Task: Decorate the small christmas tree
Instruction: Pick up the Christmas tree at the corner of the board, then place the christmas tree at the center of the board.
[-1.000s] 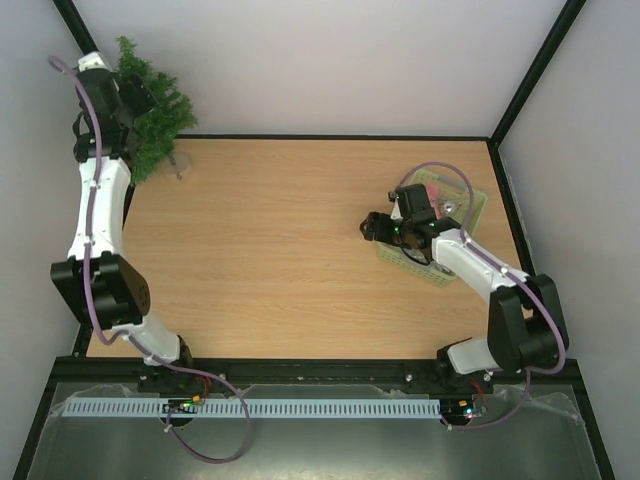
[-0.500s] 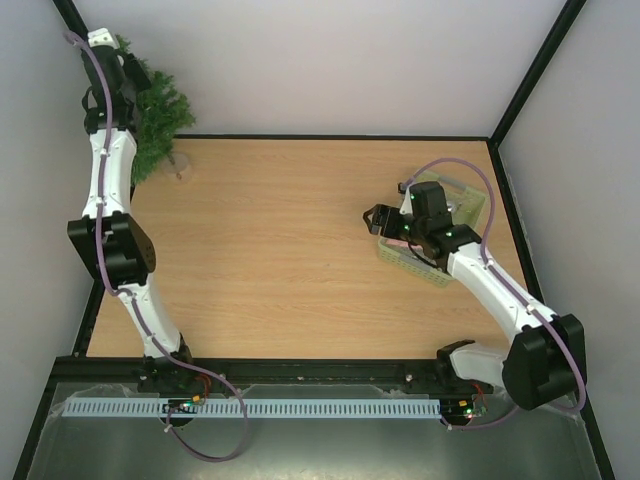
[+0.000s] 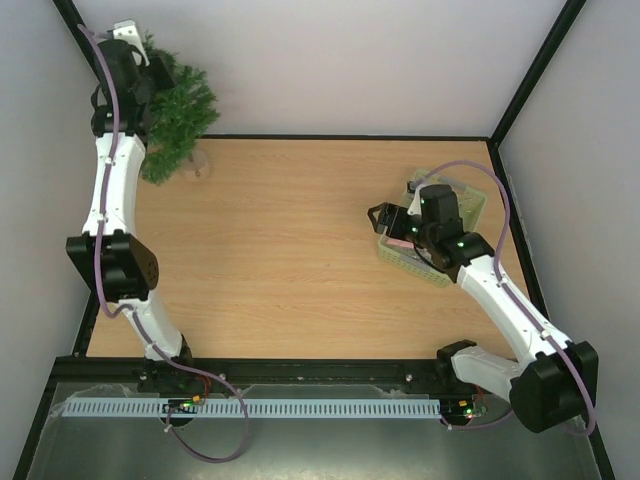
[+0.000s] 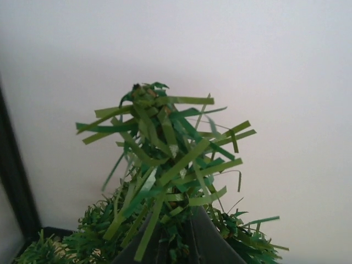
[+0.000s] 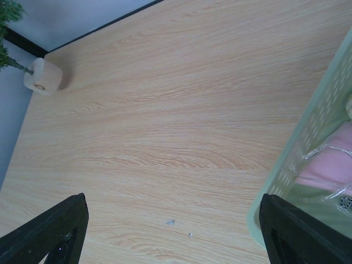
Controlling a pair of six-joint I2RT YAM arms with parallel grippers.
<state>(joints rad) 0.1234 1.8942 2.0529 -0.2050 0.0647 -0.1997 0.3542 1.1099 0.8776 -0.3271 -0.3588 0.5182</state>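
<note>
The small christmas tree (image 3: pixel 182 112) stands in the far left corner of the table on a pale base (image 3: pixel 198 166). My left gripper (image 3: pixel 150 72) is shut on the needle branches near its top. In the left wrist view the dark fingers (image 4: pixel 214 239) pinch together among the green needles below the tip of the tree (image 4: pixel 159 126). My right gripper (image 3: pixel 386 220) hovers open over bare wood just left of a pale green basket (image 3: pixel 472 208), with nothing between its fingers (image 5: pixel 55 231). The right wrist view also shows the tree's base (image 5: pixel 45 76).
The basket (image 5: pixel 311 137) holds a pink item in clear wrapping (image 5: pixel 330 168) and sits near the right edge of the table. Black frame rails (image 3: pixel 340 137) border the table, with white walls behind. The wooden tabletop (image 3: pixel 280 260) lies between the arms.
My left gripper has closed on the tree's top, and the tree and its base have shifted slightly right. The right arm has drawn back a little toward the basket, still open.
</note>
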